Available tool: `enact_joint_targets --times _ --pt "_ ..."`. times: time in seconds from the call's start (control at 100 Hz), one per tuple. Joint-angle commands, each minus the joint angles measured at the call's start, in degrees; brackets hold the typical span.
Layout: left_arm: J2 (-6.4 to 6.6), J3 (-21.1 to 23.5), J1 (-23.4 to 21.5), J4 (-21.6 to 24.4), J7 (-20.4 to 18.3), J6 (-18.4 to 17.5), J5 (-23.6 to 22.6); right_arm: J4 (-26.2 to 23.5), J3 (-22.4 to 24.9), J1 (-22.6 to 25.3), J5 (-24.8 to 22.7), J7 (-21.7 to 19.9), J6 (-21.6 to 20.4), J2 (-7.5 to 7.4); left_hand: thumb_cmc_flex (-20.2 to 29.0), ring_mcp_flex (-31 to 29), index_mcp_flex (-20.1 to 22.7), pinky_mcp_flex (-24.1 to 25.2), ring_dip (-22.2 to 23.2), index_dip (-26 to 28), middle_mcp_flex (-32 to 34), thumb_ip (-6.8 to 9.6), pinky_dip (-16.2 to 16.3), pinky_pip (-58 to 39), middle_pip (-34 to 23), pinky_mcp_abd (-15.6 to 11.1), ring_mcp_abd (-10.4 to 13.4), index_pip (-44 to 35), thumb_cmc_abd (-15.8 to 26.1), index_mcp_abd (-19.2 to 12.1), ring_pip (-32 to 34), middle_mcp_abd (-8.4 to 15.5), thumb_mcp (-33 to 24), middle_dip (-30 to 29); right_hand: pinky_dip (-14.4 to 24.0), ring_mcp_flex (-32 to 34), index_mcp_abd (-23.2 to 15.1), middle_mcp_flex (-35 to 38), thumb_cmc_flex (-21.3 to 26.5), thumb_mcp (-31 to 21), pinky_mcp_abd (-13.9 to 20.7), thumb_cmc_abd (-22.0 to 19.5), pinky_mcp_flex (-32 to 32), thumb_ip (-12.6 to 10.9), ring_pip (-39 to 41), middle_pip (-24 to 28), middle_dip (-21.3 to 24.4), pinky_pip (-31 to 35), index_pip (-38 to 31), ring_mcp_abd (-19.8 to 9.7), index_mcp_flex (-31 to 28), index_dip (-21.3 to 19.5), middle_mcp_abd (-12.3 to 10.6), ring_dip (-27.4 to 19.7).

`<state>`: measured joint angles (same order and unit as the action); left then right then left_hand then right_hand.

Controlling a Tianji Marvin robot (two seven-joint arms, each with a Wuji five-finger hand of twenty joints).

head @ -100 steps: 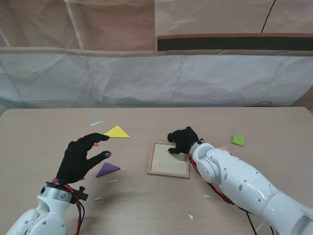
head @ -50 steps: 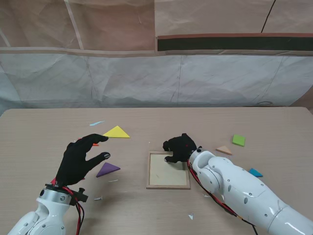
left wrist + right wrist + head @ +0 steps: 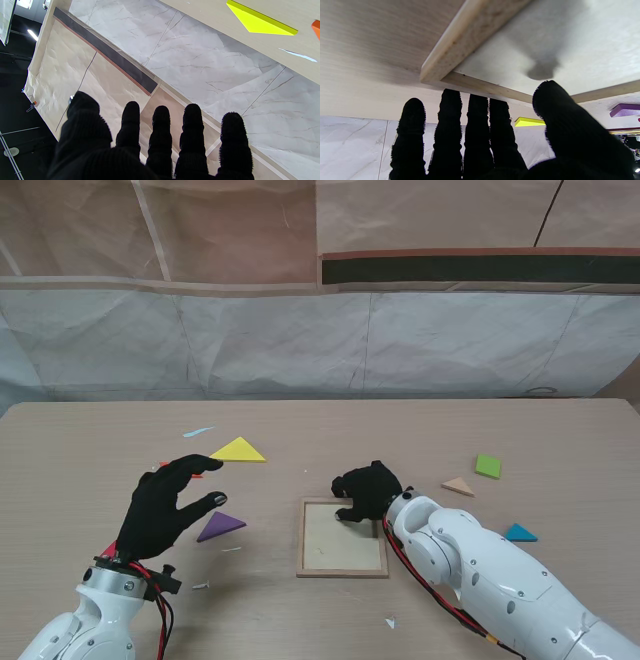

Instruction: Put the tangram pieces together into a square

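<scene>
A square wooden tray [image 3: 303, 538] lies empty at the table's middle. My right hand [image 3: 368, 490] grips its far right corner, four fingers [image 3: 472, 112] hooked over the far rim [image 3: 470, 32] and the thumb inside. My left hand [image 3: 165, 505] hovers open, fingers spread [image 3: 155, 140], holding nothing. A purple triangle [image 3: 219, 526] lies just right of it, and a yellow triangle [image 3: 239, 450] lies farther away. An orange piece [image 3: 196, 475] peeks out behind the left fingertips. To the right lie a green square [image 3: 488, 466], a tan triangle [image 3: 459, 486] and a blue triangle [image 3: 519, 532].
A thin light-blue sliver [image 3: 198, 431] lies just left of the yellow triangle [image 3: 257, 22]. Small white scraps [image 3: 391, 621] dot the near table. A crumpled paper backdrop [image 3: 320, 340] closes off the far edge.
The right hand drew back toward me and dragged the tray with it, squaring it up. The blue triangle came out from behind the right arm. The left hand stayed put.
</scene>
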<state>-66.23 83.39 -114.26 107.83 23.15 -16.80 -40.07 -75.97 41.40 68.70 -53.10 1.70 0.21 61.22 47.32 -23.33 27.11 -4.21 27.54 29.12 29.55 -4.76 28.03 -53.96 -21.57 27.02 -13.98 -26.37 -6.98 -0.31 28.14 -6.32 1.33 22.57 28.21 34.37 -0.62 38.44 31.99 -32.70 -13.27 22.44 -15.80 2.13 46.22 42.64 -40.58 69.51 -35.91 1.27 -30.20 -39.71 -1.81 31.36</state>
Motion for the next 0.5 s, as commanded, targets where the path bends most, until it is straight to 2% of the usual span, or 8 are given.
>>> enact_joint_targets --times 0.0,0.49 --pt "-0.23 -0.02 -0.30 0.17 -0.70 -0.02 0.11 1.71 -1.08 2.06 -0.31 -1.41 -0.05 -0.36 1.11 -2.00 1.44 1.00 0.41 -0.32 1.01 0.90 0.02 0.13 1.37 -1.20 -0.48 0.07 2.92 0.46 1.39 -0.36 1.21 -0.04 0.63 4.27 -2.83 0.99 -0.01 0.89 4.09 -0.40 0.36 0.60 0.55 -0.84 0.47 0.86 -1.67 -1.03 -3.01 -0.17 0.07 -0.83" --pt "-0.16 0.02 -0.21 0.10 -1.09 -0.35 0.13 0.69 0.35 4.51 -0.33 -0.58 0.15 -0.38 1.07 -2.13 1.48 1.00 0.45 -0.35 1.08 0.89 0.00 0.18 1.41 -1.15 -0.57 0.12 2.90 0.44 1.47 -0.34 1.22 -0.04 0.69 4.27 -2.68 1.33 0.10 2.08 3.95 -0.84 0.45 0.47 0.32 -1.15 0.47 0.75 -1.23 -0.67 -3.81 -0.89 0.06 -0.69"
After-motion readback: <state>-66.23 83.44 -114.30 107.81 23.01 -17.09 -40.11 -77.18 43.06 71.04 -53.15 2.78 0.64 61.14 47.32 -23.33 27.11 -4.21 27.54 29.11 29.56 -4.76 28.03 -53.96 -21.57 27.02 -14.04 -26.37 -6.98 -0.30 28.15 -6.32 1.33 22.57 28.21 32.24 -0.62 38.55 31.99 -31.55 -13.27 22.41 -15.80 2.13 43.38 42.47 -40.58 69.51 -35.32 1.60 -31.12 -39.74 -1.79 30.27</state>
